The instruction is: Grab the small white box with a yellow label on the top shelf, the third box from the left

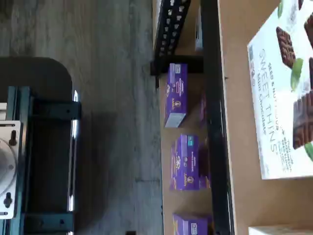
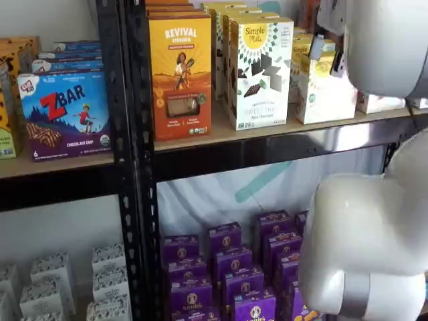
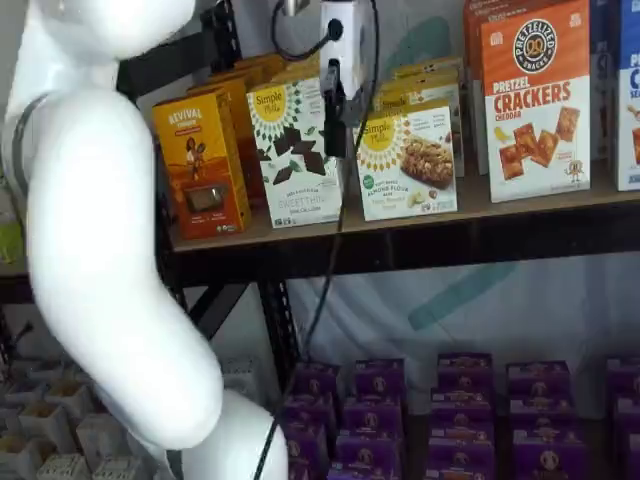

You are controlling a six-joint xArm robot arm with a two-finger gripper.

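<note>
Here, the robot's white-bodied gripper with black fingers point(image 3: 334, 120) hangs from above in a shelf view, its cable trailing down beside it, in front of the light tan wooden top shelf with a glossy black front rail point(image 3: 420, 245). The fingers show side-on as one dark bar, so whether they are apart or together cannot be told. Just to the gripper's camera-right stands the short white carton with a yellow sunburst label and a small green round mark point(image 3: 408, 162), upright at the shelf's front edge, apparently not touched by the fingers. On the gripper's other side, close by, is the taller white carton patterned with dark squares point(image 3: 296, 150), and beyond that an orange upright box marked Revival point(image 3: 201, 176). Further off past the short carton stands an orange pretzel cracker box point(image 3: 535, 100). Below the gripper, rows of small purple boxes point(image 3: 460, 405) fill the lower level. The arm's white casing point(image 3: 95, 230) blocks much of the foreground.
</note>
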